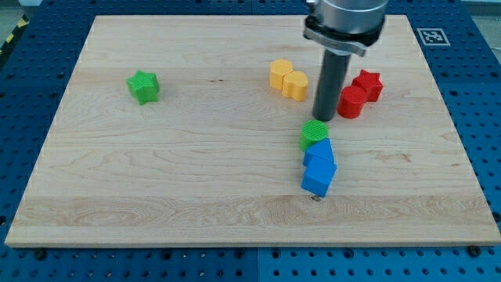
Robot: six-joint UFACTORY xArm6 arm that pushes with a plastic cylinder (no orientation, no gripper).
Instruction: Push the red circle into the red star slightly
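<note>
My tip (324, 118) sits just left of the red circle block (351, 102), which touches the red star block (367, 84); green circle block (314, 134) near below. No jaws on this rod.

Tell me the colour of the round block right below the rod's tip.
Green circle, seen in the camera view, just under my tip.

a straight dark rod (327, 88) of round section is seen, its surface matt charcoal with a faint lighter sheen down one side. it is carried by a wider silver-grey metal collar (345, 21), ringed beneath by a dark band and a pale flange.
</note>
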